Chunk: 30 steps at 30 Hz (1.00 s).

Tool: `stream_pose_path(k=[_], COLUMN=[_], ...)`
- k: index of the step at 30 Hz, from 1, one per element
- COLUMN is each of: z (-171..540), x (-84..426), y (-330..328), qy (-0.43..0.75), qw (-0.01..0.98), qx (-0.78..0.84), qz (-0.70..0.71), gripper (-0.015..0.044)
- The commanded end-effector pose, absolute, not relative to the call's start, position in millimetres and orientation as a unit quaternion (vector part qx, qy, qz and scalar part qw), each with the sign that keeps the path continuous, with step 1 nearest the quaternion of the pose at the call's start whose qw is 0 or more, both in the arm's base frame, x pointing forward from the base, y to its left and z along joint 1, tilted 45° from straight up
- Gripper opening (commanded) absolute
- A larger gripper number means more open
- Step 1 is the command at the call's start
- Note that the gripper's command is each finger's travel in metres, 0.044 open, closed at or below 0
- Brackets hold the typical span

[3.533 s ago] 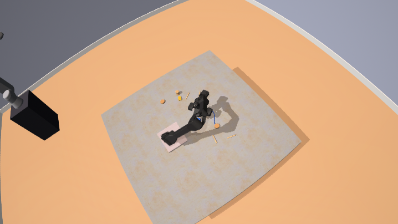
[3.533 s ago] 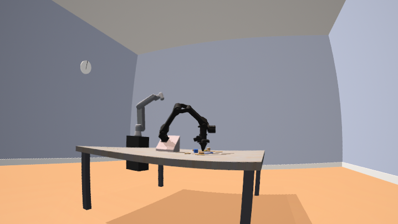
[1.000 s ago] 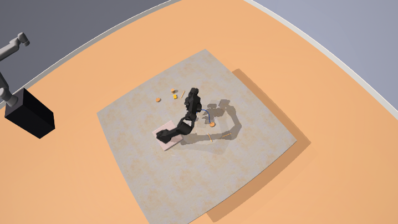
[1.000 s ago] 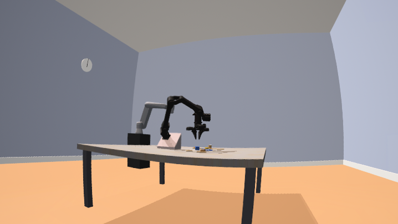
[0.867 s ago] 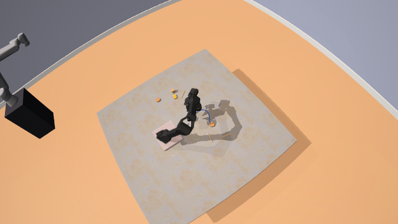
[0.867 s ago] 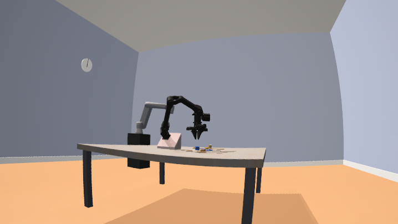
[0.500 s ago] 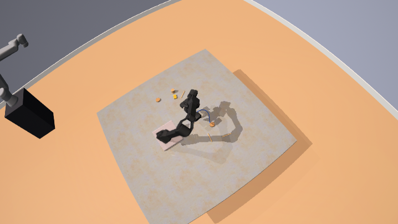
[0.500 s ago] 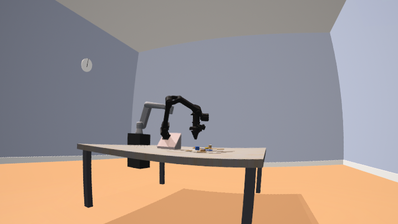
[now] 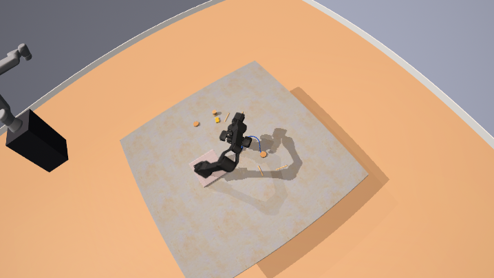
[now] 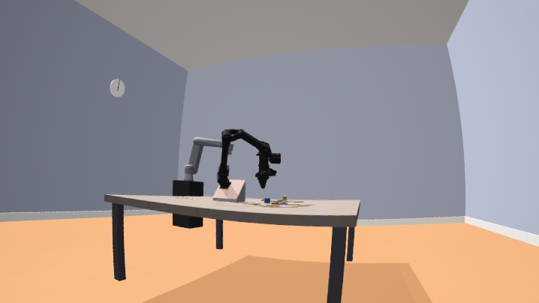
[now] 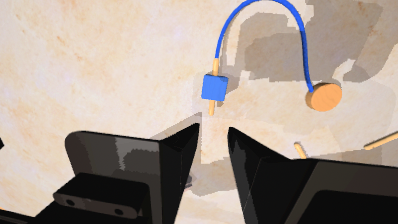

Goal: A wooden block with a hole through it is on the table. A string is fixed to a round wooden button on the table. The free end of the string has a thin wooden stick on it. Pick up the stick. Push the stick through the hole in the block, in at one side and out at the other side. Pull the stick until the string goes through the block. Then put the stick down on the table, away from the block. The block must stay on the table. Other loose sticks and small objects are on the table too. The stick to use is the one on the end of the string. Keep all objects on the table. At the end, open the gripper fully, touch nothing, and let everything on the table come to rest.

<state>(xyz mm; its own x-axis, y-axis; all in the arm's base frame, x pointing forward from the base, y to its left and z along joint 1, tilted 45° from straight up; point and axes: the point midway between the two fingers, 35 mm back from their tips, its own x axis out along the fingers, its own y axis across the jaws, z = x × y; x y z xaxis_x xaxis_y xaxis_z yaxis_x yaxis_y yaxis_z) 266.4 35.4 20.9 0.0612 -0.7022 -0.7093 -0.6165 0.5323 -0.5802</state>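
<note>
The blue block [image 11: 215,88] [image 10: 266,200] stands on the table. The stick [image 11: 215,66] shows on both sides of it in the wrist view: a short piece at the string side and a short bare end toward my fingers. The blue string [image 11: 304,45] joins the stick outside the block and curves round to the round button [image 11: 324,97] [image 9: 263,154]. My gripper [image 11: 213,130] [image 10: 263,187] is partly open and empty, above the table. In the wrist view its fingertips are just below the stick's bare end. The block's hole itself is not visible.
Loose sticks [image 9: 261,170] [image 9: 281,167] [image 9: 226,117] lie on the table [image 9: 166,204]. An orange disc [image 9: 196,123], a small round piece [image 9: 214,112] and a yellow piece [image 9: 217,120] lie there too. A pink wedge [image 10: 233,191] is by the arm's base.
</note>
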Motion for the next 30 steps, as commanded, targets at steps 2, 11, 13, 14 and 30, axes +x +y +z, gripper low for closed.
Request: stream_pose_path(k=[2,11,13,14,30], z=[19,8,6,5,-14], x=[266,269,269,269,271], y=[34,24,22,21,2], qy=[0.684,0.684,0.684,0.684,0.684], qw=[0.544,0.545,0.545,0.545,0.545], qx=[-0.485,-0.485,-0.484,-0.484,-0.485], qz=[-0.034,-0.033,-0.033,-0.033,-0.033], gripper=[0.0125,0.0125,0.0125,0.0125,0.0125])
